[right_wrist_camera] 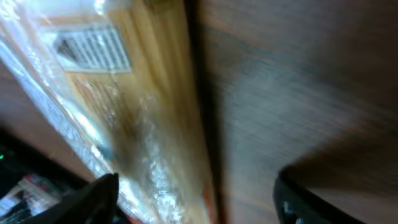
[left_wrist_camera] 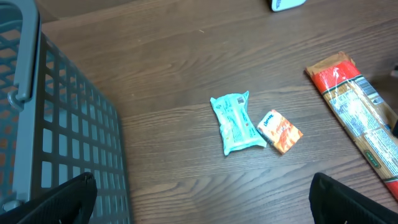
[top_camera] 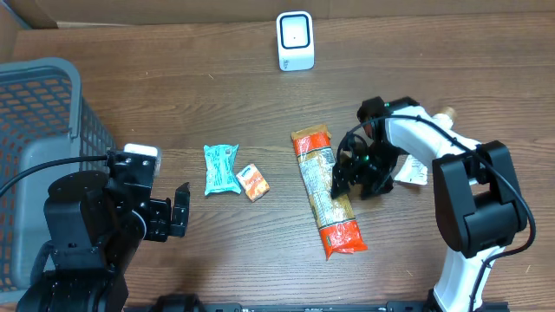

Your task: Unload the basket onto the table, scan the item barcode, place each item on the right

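**Overhead.** A brown wooden worktop (top_camera: 217, 95) carries a grey mesh basket (top_camera: 52, 95) at its left edge and a small white scanner (top_camera: 295, 40) standing at the middle of the far edge. Near the centre lie a teal packet (top_camera: 221, 169) and, just beside it on the right, a small orange packet (top_camera: 252, 182). Further right a long pasta package (top_camera: 325, 195) lies flat, running from the centre toward the near edge. The right end effector (top_camera: 347, 178) is low against this package's right side. A small white item (top_camera: 414, 172) lies beside the right arm. The left end effector (top_camera: 178, 211) sits by the near-left corner, apart from every item.

**Left wrist.** The left end effector (left_wrist_camera: 204, 180) is spread fully wide and holds nothing. Ahead of it lie the teal packet (left_wrist_camera: 236, 122) and the orange packet (left_wrist_camera: 280, 130), touching or almost so. The basket (left_wrist_camera: 62, 124) is on the left, the pasta package (left_wrist_camera: 354, 112) on the right, and the scanner (left_wrist_camera: 286, 4) at the top edge.

**Right wrist.** The view is blurred. The right end effector (right_wrist_camera: 198, 183) has its jaws wide apart and grips nothing. The pasta package (right_wrist_camera: 112, 93) lies by one finger, and a barcode (right_wrist_camera: 93, 46) shows on its wrapper. Bare worktop (right_wrist_camera: 298, 81) fills the remaining space between the fingers.
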`<state>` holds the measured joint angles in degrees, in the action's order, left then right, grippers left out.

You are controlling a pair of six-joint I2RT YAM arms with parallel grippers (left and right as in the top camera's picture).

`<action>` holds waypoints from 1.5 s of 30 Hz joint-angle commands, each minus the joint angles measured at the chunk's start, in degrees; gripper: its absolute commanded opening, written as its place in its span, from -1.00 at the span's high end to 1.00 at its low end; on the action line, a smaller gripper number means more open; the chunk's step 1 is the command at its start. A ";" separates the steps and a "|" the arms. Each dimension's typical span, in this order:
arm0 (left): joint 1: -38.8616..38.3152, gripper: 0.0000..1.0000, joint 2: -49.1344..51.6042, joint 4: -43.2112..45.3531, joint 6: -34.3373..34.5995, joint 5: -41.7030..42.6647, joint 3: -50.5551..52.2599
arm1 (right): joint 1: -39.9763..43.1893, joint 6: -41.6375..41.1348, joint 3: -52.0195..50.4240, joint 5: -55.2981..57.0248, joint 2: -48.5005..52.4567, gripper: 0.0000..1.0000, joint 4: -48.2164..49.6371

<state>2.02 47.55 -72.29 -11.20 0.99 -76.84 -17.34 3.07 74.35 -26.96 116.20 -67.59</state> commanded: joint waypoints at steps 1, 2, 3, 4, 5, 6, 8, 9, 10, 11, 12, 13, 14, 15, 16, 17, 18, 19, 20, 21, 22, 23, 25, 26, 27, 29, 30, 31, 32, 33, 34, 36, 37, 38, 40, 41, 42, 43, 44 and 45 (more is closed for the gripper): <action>0.22 -0.99 0.02 0.07 -1.27 -0.52 -0.13 | -0.20 0.39 -3.37 -5.29 -1.31 -0.55 3.48; 0.22 -1.00 0.02 0.07 -1.27 -0.52 -0.13 | -0.33 0.37 -4.33 -6.03 -1.33 -0.51 4.61; 0.22 -0.99 0.02 0.09 -1.27 -0.52 -0.13 | -0.44 0.37 -4.94 -6.49 -1.33 -0.49 5.25; 0.22 -1.00 0.02 0.07 -1.27 -0.52 -0.13 | -0.59 0.17 -5.70 -6.73 -1.31 -0.47 5.90; 0.22 -0.99 0.02 0.09 -1.27 -0.52 -0.13 | -0.76 0.13 -6.43 -6.84 -1.31 -0.41 6.56; 0.22 -1.00 0.02 0.07 -1.27 -0.52 -0.13 | -1.01 -0.09 -7.15 -6.84 -1.33 -0.34 7.17; 0.22 -1.00 0.02 0.07 -1.27 -0.52 -0.13 | -1.33 -0.24 -7.91 -6.84 -1.33 -0.02 7.85; 0.22 -0.99 0.02 0.09 -1.27 -0.52 -0.13 | -1.53 -0.26 -8.20 -6.84 -1.33 0.21 8.24; 0.22 -1.00 0.02 0.09 -1.27 -0.52 -0.13 | -1.68 -0.26 -8.35 -6.84 -1.33 0.42 8.66; 0.22 -1.00 0.02 0.07 -1.27 -0.52 -0.13 | -1.66 -0.26 -8.33 -6.86 -1.33 0.69 8.85; 0.22 -1.00 0.02 0.09 -1.27 -0.52 -0.13 | -1.66 -0.24 -8.28 -7.23 -1.38 0.75 9.05; 0.22 -1.00 0.02 0.07 -1.27 -0.52 -0.13 | -1.62 -0.26 -8.17 -7.30 -1.60 0.79 9.29; 0.22 -1.00 0.02 0.09 -1.27 -0.52 -0.13 | -1.51 -0.26 -7.98 -7.28 -1.81 0.82 9.49; 0.22 -0.99 0.02 0.07 -1.27 -0.52 -0.13 | -1.36 -0.26 -7.65 -7.28 -2.21 0.84 9.46; 0.22 -1.00 0.02 0.09 -1.27 -0.52 -0.13 | -1.22 -0.74 -7.08 -7.23 -2.75 0.87 9.42; 0.22 -1.00 0.02 0.07 -1.27 -0.52 -0.13 | -1.16 -1.40 -6.54 -7.19 -3.45 0.88 9.42; 0.22 -0.99 0.02 0.09 -1.27 -0.52 -0.13 | -1.11 -1.79 -5.88 -7.17 -4.26 0.89 9.35; 0.22 -0.99 0.02 0.09 -1.27 -0.52 -0.13 | -1.11 -2.25 -5.07 -6.71 -5.20 0.92 9.07; 0.22 -1.00 0.02 0.07 -1.27 -0.52 -0.13 | -1.11 -3.65 -4.04 -4.94 -6.23 0.92 8.57; 0.22 -1.00 0.02 0.09 -1.27 -0.52 -0.13 | -1.11 -5.29 -2.89 -2.21 -7.23 0.92 7.80; 0.22 -1.00 0.02 0.09 -1.27 -0.52 -0.13 | -1.14 -6.78 -1.51 1.03 -8.33 0.92 6.69; 0.22 -1.00 0.02 0.07 -1.27 -0.52 -0.13 | -1.38 -8.66 0.28 5.14 -9.44 0.92 4.98; 0.22 -0.99 0.02 0.09 -1.27 -0.52 -0.13 | -2.05 -11.87 3.89 12.98 -10.95 0.93 1.01; 0.22 -1.00 0.02 0.09 -1.27 -0.52 -0.13 | -2.62 -13.25 5.79 17.18 -11.43 0.93 -1.33; 0.22 -1.00 0.02 0.09 -1.27 -0.52 -0.13 | -3.34 -14.84 7.78 21.62 -11.61 0.93 -3.89; 0.22 -1.00 0.02 0.07 -1.27 -0.52 -0.13 | -5.16 -18.62 11.06 30.62 -11.61 0.93 -8.48; 0.22 -0.99 0.02 0.09 -1.27 -0.52 -0.13 | -6.47 -20.68 12.00 35.65 -11.61 0.93 -10.25; 0.22 -0.99 0.02 0.09 -1.27 -0.52 -0.13 | -7.48 -21.90 12.33 38.75 -11.61 0.93 -11.37; 0.22 -0.99 0.02 0.07 -1.27 -0.52 -0.13 | -8.87 -23.45 12.39 42.42 -11.58 0.93 -12.59; 0.22 -0.99 0.02 0.07 -1.27 -0.52 -0.13 | -10.08 -24.61 12.31 45.05 -11.41 0.93 -13.62; 0.22 -0.99 0.02 0.09 -1.27 -0.52 -0.13 | -11.28 -25.44 12.26 46.82 -11.06 0.93 -14.49; 0.22 -1.00 0.02 0.09 -1.27 -0.52 -0.13 | -13.75 -25.86 12.24 48.46 -9.81 0.93 -15.72; 0.22 -0.99 0.02 0.09 -1.27 -0.52 -0.13 | -14.78 -25.86 12.24 48.39 -9.20 0.93 -15.69; 0.22 -0.99 0.02 0.09 -1.27 -0.52 -0.13 | -15.80 -25.86 12.24 48.37 -8.39 0.93 -15.50; 0.22 -0.99 0.02 0.07 -1.27 -0.52 -0.13 | -17.64 -25.83 12.24 48.30 -6.62 0.93 -14.69; 0.22 -1.00 0.02 0.09 -1.27 -0.52 -0.13 | -18.49 -25.79 12.24 47.84 -5.70 0.93 -14.19; 0.22 -0.99 0.02 0.07 -1.25 -0.52 -0.13 | -19.30 -25.79 12.24 47.15 -4.76 0.93 -13.66; 0.22 -1.00 0.02 0.09 -1.27 -0.52 -0.13 | -20.13 -25.75 12.24 46.10 -3.87 0.92 -13.00; 0.22 -1.00 0.02 0.07 -1.27 -0.52 -0.13 | -21.05 -25.46 12.24 44.35 -2.99 0.91 -12.17; 0.22 -0.99 0.02 0.09 -1.27 -0.52 -0.13 | -21.90 -25.24 12.24 42.64 -2.36 0.84 -11.58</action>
<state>2.02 47.55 -72.29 -11.20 0.99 -76.84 -37.41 -21.19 84.97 16.47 112.44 -79.68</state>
